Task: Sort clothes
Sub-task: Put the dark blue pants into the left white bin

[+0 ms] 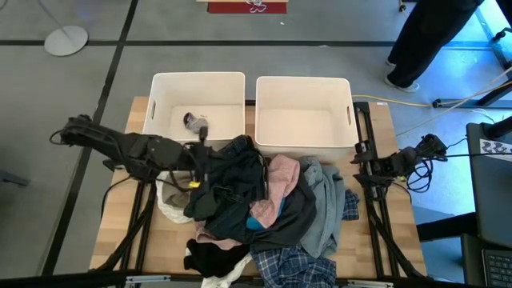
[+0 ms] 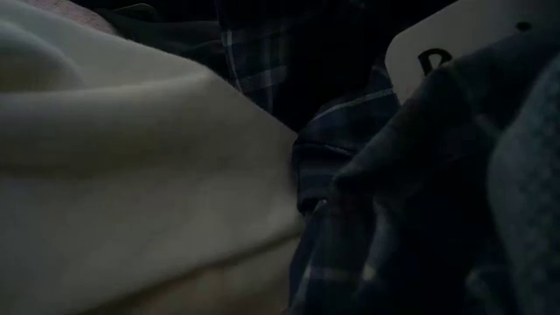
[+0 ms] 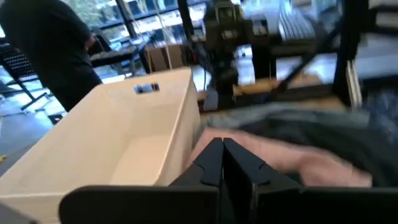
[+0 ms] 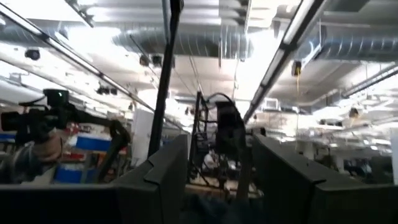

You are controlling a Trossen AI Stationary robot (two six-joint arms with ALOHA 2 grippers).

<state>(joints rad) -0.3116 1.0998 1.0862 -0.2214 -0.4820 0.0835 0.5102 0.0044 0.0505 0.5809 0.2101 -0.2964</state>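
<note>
Two grippers: noted below.
Clothes [image 1: 264, 212]: heaped on the table's near half, plaid at the near edge, pink toward the bins.
Left gripper [image 1: 202, 166]: fingers pressed together, over the pile's left side.
Right gripper [image 4: 221, 171]: fingers spread, empty, at the right edge.
Bins [image 1: 304, 84]: side by side behind the pile.

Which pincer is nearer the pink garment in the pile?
Left. The left pincer is shut over the pile's edge, just beside the pink garment; the right pincer waits open at the table's right edge.
</note>
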